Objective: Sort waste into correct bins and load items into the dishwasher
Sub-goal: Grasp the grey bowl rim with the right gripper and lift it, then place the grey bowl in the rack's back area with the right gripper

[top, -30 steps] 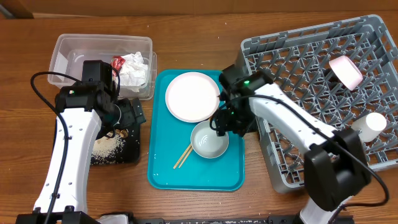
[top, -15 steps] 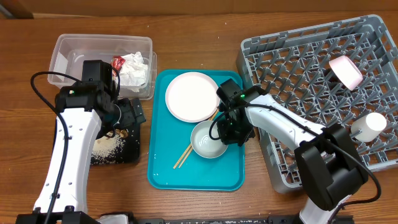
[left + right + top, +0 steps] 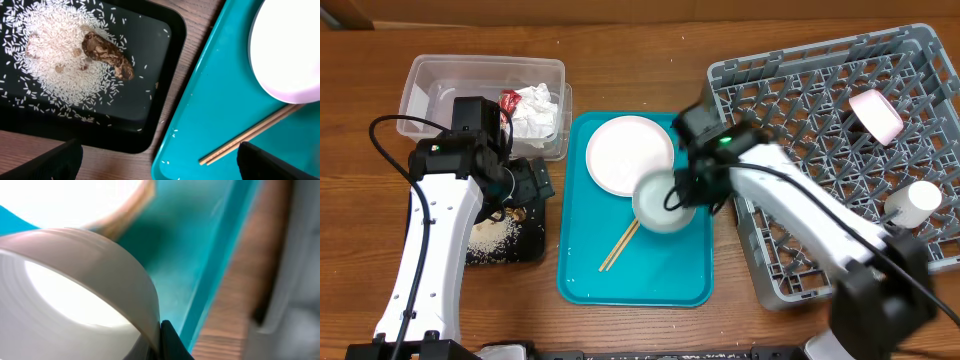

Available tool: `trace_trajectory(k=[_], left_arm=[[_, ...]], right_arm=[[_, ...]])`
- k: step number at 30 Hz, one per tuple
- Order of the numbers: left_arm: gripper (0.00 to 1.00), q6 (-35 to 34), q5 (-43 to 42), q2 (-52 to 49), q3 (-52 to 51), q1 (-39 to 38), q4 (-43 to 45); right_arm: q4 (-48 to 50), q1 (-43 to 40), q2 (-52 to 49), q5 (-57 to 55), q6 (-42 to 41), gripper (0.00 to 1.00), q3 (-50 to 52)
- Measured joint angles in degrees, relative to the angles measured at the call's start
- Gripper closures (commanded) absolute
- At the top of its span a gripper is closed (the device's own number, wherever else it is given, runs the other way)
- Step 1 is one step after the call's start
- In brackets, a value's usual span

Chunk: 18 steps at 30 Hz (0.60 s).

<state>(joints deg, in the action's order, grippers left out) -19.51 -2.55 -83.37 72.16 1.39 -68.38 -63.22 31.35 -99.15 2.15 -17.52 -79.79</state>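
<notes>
My right gripper (image 3: 682, 196) is shut on the rim of a white bowl (image 3: 660, 204), which it holds tilted above the teal tray (image 3: 665, 275), partly over the edge of a white plate (image 3: 625, 152). In the right wrist view the bowl's wall (image 3: 100, 265) is pinched at my right gripper (image 3: 159, 336). A pair of wooden chopsticks (image 3: 618, 248) lies on the tray. My left gripper (image 3: 162, 162) stands open over the gap between the black tray (image 3: 160, 75) of rice and the teal tray (image 3: 210, 125), nothing between its fingers.
A grey dish rack (image 3: 820, 140) stands at the right, holding a pink bowl (image 3: 876, 113) and a white cup (image 3: 912, 203). A clear bin (image 3: 430, 75) with crumpled waste sits at the back left. A brown food scrap (image 3: 107, 55) lies on the rice.
My right gripper has shut on the bowl's rim and lifted it off the tray, up toward the plate. The left arm has not moved.
</notes>
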Motion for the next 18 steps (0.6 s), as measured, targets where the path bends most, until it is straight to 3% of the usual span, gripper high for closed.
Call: trace_trajectory(k=[8, 18], left_arm=[[0.0, 0.0, 0.0, 0.0, 0.0, 0.0, 0.24], [0.0, 0.0, 0.0, 0.0, 0.0, 0.0, 0.28]], right_arm=[[6.64, -9.51, 14.38, -17.84, 0.42, 0.96, -5.05], [19.87, -21.88, 12.35, -41.81, 3.08, 0.96, -5.05]])
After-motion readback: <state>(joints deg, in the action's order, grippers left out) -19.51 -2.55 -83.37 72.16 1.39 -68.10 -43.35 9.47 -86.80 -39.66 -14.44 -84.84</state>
